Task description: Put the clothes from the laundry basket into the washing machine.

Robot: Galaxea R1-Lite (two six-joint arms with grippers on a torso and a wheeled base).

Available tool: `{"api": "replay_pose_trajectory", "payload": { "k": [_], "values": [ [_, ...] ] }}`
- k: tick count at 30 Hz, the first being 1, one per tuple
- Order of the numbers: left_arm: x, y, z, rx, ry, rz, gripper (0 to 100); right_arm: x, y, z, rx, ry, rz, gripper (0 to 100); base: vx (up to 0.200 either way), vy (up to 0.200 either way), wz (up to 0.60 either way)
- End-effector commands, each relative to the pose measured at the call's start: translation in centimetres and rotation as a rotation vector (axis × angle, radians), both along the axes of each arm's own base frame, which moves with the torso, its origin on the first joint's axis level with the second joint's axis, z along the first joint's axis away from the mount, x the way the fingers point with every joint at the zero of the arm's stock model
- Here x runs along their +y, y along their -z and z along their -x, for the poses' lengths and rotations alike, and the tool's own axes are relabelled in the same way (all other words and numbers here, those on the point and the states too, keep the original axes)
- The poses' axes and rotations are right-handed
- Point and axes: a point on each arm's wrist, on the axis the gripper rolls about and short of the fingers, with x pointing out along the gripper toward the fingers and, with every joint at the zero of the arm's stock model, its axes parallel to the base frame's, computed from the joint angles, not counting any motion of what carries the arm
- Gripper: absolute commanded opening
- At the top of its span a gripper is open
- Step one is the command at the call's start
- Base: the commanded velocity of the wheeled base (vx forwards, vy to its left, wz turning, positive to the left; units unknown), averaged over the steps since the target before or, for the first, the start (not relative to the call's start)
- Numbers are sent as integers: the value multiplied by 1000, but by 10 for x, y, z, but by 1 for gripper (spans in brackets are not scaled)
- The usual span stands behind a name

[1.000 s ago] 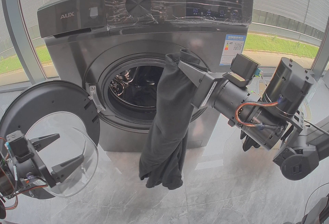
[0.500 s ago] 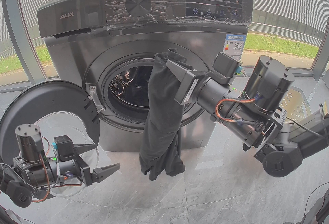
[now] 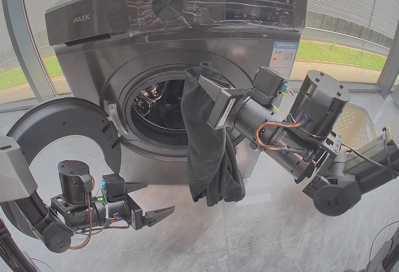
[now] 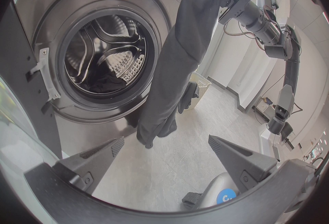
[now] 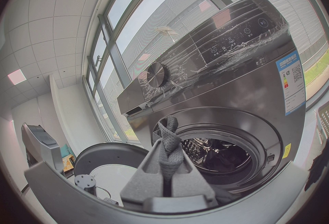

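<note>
- Left gripper (image 3: pixel 159 197): low and near, on the left, over the pale grey tiled floor (image 3: pixel 257 235). Fingers (image 4: pixel 236 159) spread wide, nothing between them. They point right and far, toward the foot of the machine.
- Round dark door with clear dished window (image 3: pixel 62 123): swung fully open to the left of the machine, just behind the left arm.
- Long dark grey garment (image 3: pixel 208 140): hangs straight down from the right gripper, in front of the right part of the drum opening. Its top is bunched between the fingers. Its lower end dangles in front of the machine's base; cannot tell whether it touches the floor.
- Right gripper (image 3: pixel 203 78): held high, at the upper right edge of the opening, just outside it. Fingers pinched tight on the garment's top fold, a tuft of cloth sticking up past the tips.
- Dark grey front-loading washing machine (image 3: pixel 95 61): stands at the far side, control panel under wrinkled clear film.
- Steel drum (image 4: pixel 113 60): open, with a dark heap of clothes (image 4: pixel 99 85) already lying at its bottom.
- White perforated laundry basket (image 4: pixel 203 85): on the floor right of the machine, a dark cloth (image 4: pixel 188 96) draped over its rim.
</note>
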Motion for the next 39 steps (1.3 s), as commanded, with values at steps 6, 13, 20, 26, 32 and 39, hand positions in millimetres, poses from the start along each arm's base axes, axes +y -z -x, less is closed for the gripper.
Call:
{"api": "replay_pose_trajectory", "payload": {
  "k": [6, 13, 20, 26, 32, 39],
  "values": [
    [-17, 44, -30, 21, 5, 5, 100, 4, 3, 2, 5, -11, 4, 0, 0, 0, 0],
    [-23, 55, -49, 3, -4, 17, 100, 6, 5, 1, 9, -13, 9, 0, 0, 0, 0],
    [-36, 61, -80, -58, -63, 39, 100, 12, 5, 5, 9, 8, -3, 0, 0, 0, 0],
    [-42, 60, -90, -121, -106, 58, 0, 11, 6, 5, 6, 14, -7, 0, 0, 0, 0],
    [-39, 51, -81, -129, -102, 59, 0, 9, 19, -7, 27, 41, 20, 0, 0, 0, 0],
    [-22, 28, -37, -104, -76, 32, 0, 4, 45, -29, 29, 97, 76, 0, 0, 0, 0]
  ]
}}
